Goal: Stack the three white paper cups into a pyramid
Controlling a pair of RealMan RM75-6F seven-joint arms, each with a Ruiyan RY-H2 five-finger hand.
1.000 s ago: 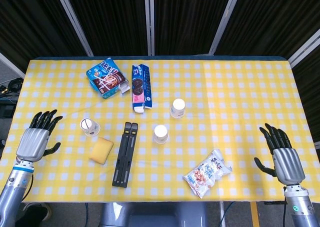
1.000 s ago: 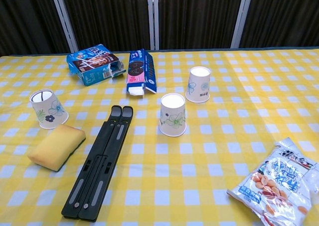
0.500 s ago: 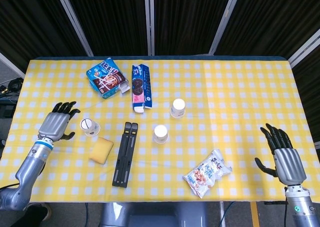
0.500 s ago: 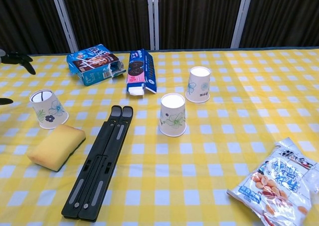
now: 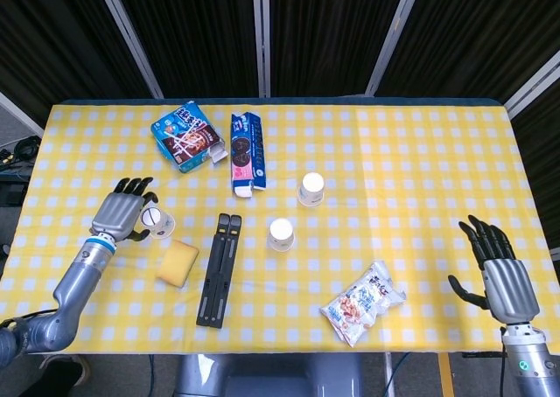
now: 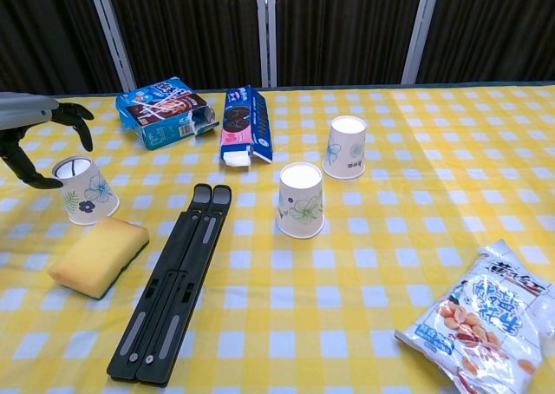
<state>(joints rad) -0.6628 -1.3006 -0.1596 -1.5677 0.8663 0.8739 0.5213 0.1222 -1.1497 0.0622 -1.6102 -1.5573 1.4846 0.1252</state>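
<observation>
The left hand (image 5: 125, 212) hovered, fingers spread and empty, just beside the paper cup (image 5: 157, 221) near the worktop's left edge; grasping had not begun; next it must close around that cup; the right hand (image 5: 502, 275) rested open.

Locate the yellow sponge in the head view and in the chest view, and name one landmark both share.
Head view: the yellow sponge lies lower left of centre, below the left-most paper cup.
Chest view: the sponge lies at the left, below that cup.
Shared landmark: the black folded stand just to the sponge's right in both.
</observation>
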